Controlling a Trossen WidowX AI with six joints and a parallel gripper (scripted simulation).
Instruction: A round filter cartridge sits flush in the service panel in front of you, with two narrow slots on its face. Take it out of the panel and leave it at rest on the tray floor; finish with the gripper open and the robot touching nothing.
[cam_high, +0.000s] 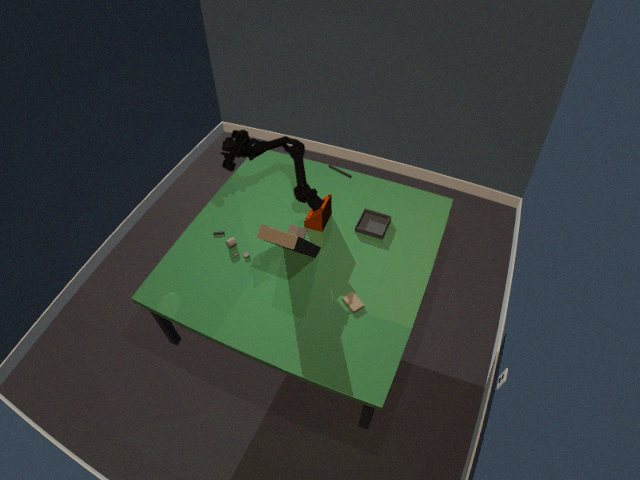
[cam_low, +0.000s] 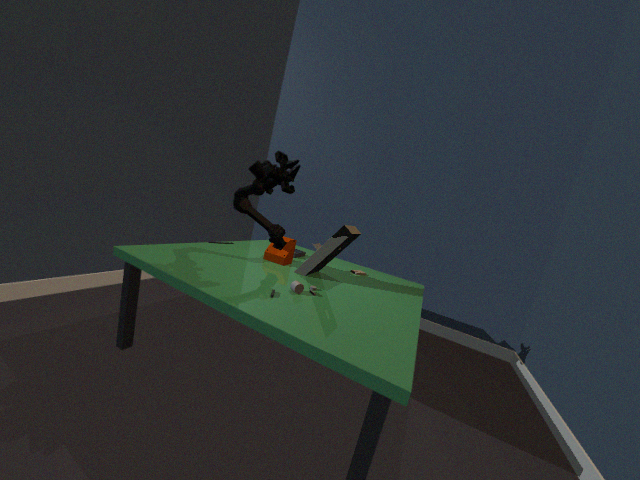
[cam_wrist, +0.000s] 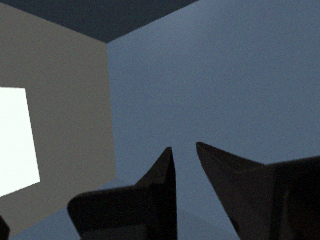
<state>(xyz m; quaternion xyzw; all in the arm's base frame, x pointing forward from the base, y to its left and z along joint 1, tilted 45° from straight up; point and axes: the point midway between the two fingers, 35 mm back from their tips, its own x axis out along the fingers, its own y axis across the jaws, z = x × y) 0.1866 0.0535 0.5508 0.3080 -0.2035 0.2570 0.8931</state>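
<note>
The service panel (cam_high: 277, 237) (cam_low: 324, 256) is a tilted block on the green table. The round cartridge and its slots cannot be made out in any view. The tray (cam_high: 385, 225) is a dark, shallow square box with a grey floor, to the right of the orange arm base; nothing can be made out in it. My gripper (cam_low: 298, 164) (cam_wrist: 183, 149) is raised high above the table's far left side in the top view, well away from the panel and tray. Its fingertips stand a little apart with nothing between them in the wrist view.
The orange base (cam_high: 316, 219) (cam_low: 279, 254) stands beside the panel. A pale cylinder (cam_high: 231, 242) (cam_low: 296, 287), a small disc (cam_high: 246, 255) and small dark and pale pieces lie left of the panel. A tan block (cam_high: 353, 302) (cam_low: 358, 272) and a dark rod (cam_high: 340, 171) also lie on the table.
</note>
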